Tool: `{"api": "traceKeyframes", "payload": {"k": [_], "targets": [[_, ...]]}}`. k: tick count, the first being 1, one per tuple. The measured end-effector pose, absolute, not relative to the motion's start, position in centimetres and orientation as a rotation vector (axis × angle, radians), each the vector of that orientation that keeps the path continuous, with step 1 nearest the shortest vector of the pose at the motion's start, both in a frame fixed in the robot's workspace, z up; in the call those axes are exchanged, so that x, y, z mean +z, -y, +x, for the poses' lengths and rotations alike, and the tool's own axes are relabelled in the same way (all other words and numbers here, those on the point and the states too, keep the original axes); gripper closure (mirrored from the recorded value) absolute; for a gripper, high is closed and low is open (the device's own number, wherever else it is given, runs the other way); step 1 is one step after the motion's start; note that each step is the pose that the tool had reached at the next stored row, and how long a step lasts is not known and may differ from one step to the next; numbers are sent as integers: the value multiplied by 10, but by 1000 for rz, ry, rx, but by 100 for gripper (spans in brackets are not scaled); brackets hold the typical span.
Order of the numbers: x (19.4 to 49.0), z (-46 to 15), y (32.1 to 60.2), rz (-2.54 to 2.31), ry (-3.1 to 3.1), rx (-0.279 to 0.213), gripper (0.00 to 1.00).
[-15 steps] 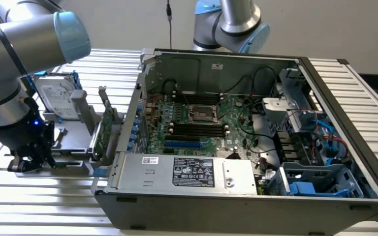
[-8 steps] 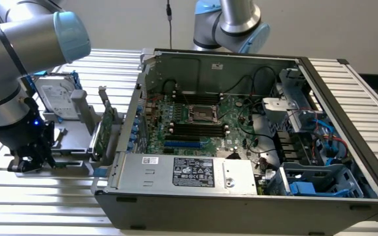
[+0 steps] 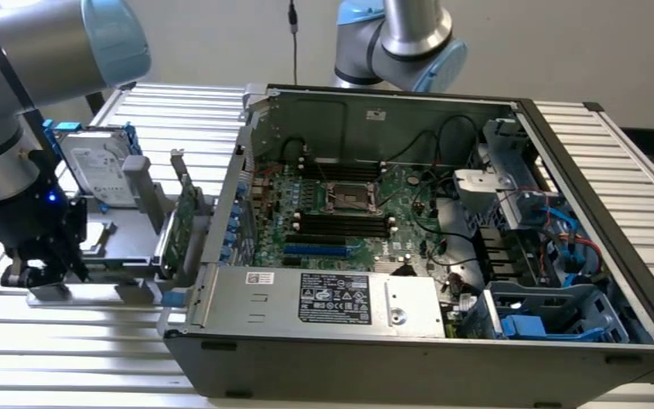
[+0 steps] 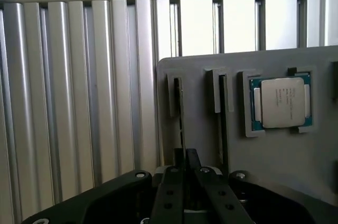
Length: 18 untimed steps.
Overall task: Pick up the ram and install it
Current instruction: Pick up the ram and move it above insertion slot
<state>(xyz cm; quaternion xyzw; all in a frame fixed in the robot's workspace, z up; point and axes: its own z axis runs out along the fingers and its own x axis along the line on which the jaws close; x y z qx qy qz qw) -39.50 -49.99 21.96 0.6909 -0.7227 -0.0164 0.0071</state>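
Note:
The ram (image 4: 182, 121) is a thin dark stick seen edge-on, standing in a slot of the grey holder (image 4: 274, 155). My gripper (image 4: 185, 163) is shut on it, one black finger on each side of its near end. In the exterior view my gripper (image 3: 41, 268) hangs low over the grey holder (image 3: 111, 294) at the exterior view's left, outside the open computer case (image 3: 599, 281). The black memory slots (image 3: 344, 226) lie on the green motherboard inside that case, well off to the exterior view's right of my gripper.
A processor chip (image 4: 280, 102) sits in a recess of the holder beside a second dark slot (image 4: 223, 113). A hard drive in a blue frame (image 3: 98, 166) stands behind my gripper, and a green expansion card (image 3: 185, 223) stands between my gripper and the case. A second arm (image 3: 401, 43) stands behind the case.

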Motion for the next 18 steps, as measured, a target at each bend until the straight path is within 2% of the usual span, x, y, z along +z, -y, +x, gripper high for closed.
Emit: {"api": "traceKeyframes", "payload": {"k": [18], "targets": [[301, -371, 500, 2161, 2258, -53, 86]]}}
